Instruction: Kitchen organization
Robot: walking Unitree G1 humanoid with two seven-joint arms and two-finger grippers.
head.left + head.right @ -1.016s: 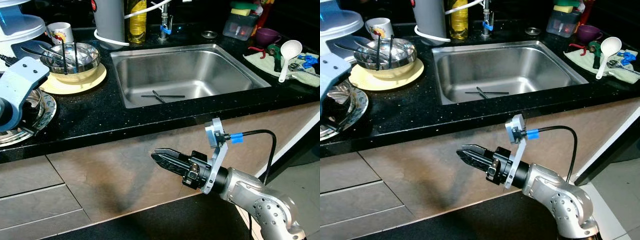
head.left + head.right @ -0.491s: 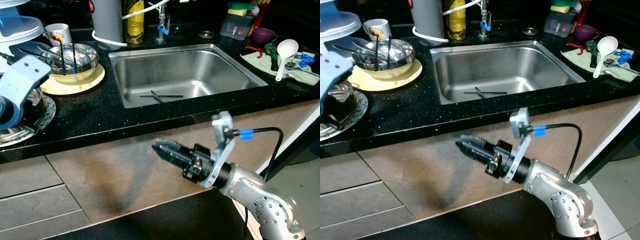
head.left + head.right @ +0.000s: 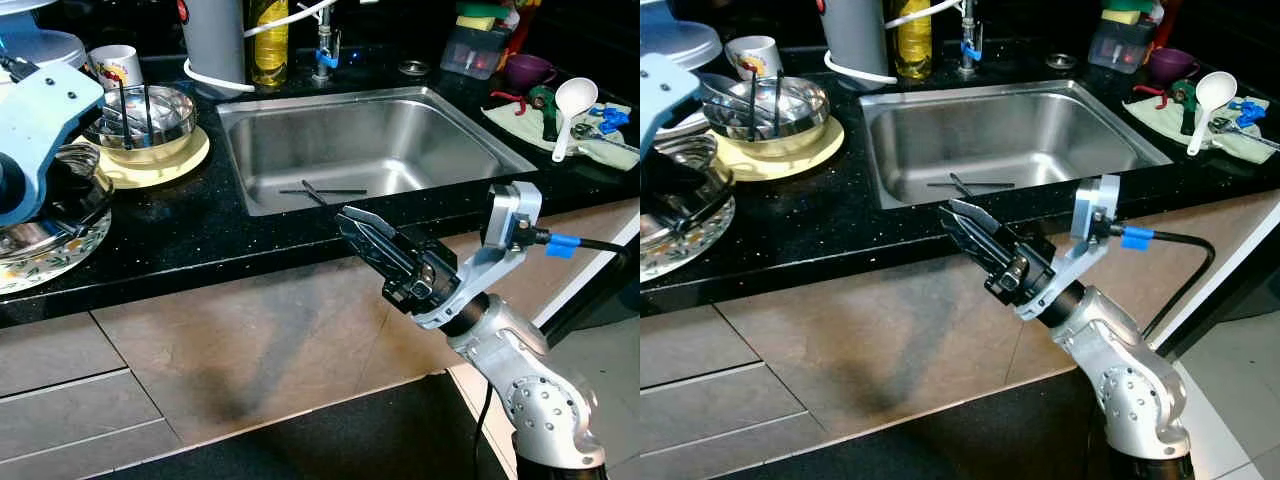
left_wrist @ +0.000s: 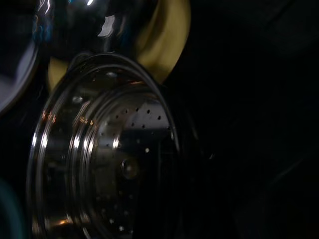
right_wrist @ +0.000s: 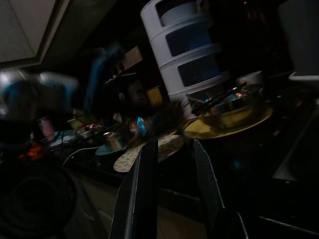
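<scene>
The right gripper (image 3: 350,220), fingers slightly parted and empty, hangs at the black worktop's (image 3: 200,225) front edge before the steel sink (image 3: 370,150), where two dark chopsticks (image 3: 325,191) lie crossed, a steel bowl (image 3: 140,115) to the left of the sink.

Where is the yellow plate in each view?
Left eye view: yellow plate upper left, on the counter.
Right eye view: upper left too.
Left wrist view: yellow edge behind the perforated steel dish.
Right wrist view: under the bowl.
Shared landmark: the steel bowl on it.
</scene>
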